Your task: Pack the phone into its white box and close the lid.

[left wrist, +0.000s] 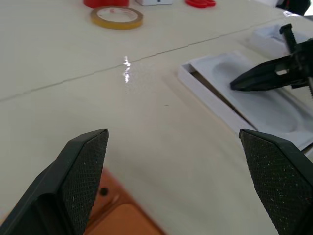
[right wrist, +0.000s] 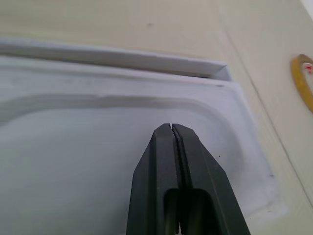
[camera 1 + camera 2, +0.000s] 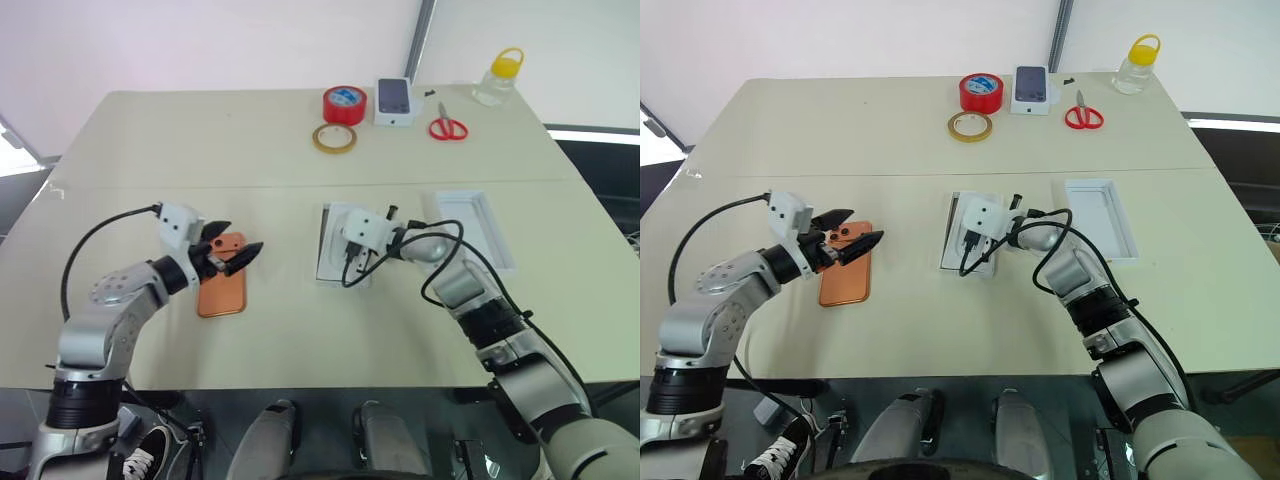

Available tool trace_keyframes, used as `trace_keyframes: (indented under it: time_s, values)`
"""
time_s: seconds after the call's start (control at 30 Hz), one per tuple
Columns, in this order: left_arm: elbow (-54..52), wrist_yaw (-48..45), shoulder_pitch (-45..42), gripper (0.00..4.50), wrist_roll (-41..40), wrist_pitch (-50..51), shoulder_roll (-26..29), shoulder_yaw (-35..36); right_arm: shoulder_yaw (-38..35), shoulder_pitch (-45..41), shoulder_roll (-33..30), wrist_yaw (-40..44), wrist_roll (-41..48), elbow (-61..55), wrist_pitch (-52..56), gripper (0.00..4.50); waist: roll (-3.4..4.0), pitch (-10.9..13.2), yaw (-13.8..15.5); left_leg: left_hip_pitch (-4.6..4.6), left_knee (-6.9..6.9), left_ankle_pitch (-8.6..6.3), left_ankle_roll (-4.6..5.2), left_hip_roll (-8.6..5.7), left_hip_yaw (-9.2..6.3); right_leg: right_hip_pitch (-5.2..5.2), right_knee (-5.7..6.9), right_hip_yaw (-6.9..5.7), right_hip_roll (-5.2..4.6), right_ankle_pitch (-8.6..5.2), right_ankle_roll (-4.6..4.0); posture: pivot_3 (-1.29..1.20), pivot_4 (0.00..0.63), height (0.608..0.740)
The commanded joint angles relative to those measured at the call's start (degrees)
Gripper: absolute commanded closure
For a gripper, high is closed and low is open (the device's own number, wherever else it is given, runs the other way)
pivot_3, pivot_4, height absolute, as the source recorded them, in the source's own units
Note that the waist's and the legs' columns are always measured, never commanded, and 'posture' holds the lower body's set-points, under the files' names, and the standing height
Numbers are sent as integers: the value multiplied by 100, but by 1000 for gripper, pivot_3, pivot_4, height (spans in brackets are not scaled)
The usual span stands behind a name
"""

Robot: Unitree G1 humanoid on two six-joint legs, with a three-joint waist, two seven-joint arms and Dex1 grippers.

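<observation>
**Insert in the way, phone waiting on the left**

The right gripper (image 2: 172, 128) is down over the white box (image 3: 328, 262) at mid-table, its two black fingers pressed tight together with nothing visible between them; the tips hover over, perhaps touching, the flat white insert (image 2: 98, 161) with the oval recess that sits in the tray, though contact is hard to call; over on the left, the left gripper (image 3: 234, 247) hangs above the table with its fingers spread wide and empty, right over the top end of the phone (image 3: 221, 290); the phone lies flat on the table, orange back up, well apart from the box; the lid (image 3: 478, 227) rests open side up to the right of the box, just beside the right forearm; tape rolls (image 3: 343, 104), scissors (image 3: 447, 128), a small printed box (image 3: 394, 100) and a bottle (image 3: 498, 78) line the far edge, out of play

By my reading, the step in hand is clearing or seating that insert before the phone can go in; the closed fingers look to have no hold on it; next, the right gripper needs to push the insert left into place with its closed fingers, while the left must drop its open fingers around the phone's sides, lift it level, and carry it across to the tray; the lid comes last
</observation>
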Motion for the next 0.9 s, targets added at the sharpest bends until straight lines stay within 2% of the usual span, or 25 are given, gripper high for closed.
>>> trace_keyframes:
  time_s: [0.03, 0.47, 0.6, 0.77, 0.9]
  values:
    - [-54, 46, -16, 0, 109, -284, -1, 137, 145, -33, 65, 225, -32, -148, -95, 4459, 0, 0, -1, 0, 0, 0, 0, 0, 0, 1, 0, 0, 0, 0, 0, 0, 150, 740]
    - [-277, 311, 149, 0, 162, -297, -152, 185, 124, 91, 225, 680, 269, -398, -567, 4459, 0, 0, -25, 3, -1, -1, 1, 4, 0, 0, 3, 0, 4, 3, -3, 0, 150, 740]
    - [-289, 351, 135, 0, 177, -296, -165, 156, 130, -7, 201, 481, 69, -145, -613, 4459, 0, 0, -20, 3, -1, 0, 1, 3, 0, 0, 2, 0, 3, 3, -3, 0, 150, 740]
    - [-225, 286, 169, 0, 214, -316, -73, 178, 52, -70, -11, 454, -3, -2, -726, 4459, 0, 0, -16, 3, -1, 0, 0, 3, 0, -1, 2, 0, 3, 3, -3, 0, 150, 740]
    - [-170, 266, 112, 0, 213, -325, -43, 206, 215, 273, -430, 1173, 226, -397, -1083, 4459, 0, 0, -6, 3, -1, -1, 1, 2, 0, 1, 0, -1, 2, 3, -3, 0, 150, 740]
